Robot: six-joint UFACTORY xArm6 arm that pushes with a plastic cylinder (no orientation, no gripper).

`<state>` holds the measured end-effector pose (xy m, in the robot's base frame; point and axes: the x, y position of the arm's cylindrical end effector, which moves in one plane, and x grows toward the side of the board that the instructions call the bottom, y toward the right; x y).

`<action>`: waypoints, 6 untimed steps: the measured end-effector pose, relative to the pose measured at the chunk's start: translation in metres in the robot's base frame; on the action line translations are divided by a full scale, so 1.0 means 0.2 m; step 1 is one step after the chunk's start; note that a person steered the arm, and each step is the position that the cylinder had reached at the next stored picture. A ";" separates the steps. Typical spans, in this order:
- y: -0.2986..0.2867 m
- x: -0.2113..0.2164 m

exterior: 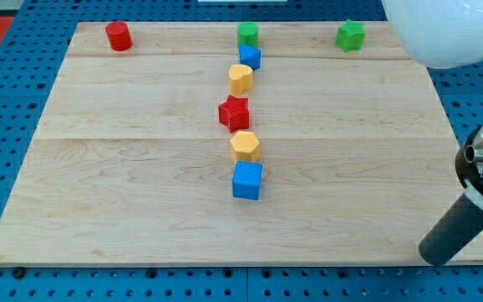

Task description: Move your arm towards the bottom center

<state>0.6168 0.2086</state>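
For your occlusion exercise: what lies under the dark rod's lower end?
My tip rests on bare wooden board near the view's bottom right, far from the blue cube. The board directly beneath it is covered.

The arm's white housing (447, 32) fills the view's 1 o'clock corner, soft and out of focus, cut off by the top and right edges — it hides the wooden board's (141, 210) far corner behind it. At 4 o'clock the dark rod (459, 226) comes in from the right edge, its upper mount cropped away. My tip (436, 254) sits at the board's 5 o'clock corner, well apart from every block, covering a patch of the wood there. Up at 12 o'clock the green block (247, 33) has its lower side partly hidden by the blue block (250, 57) touching it — its shape I cannot make out.
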 end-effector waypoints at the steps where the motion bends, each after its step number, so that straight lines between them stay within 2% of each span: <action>1: 0.00 0.00; 5: -0.02 -0.10; 6: -0.17 -0.11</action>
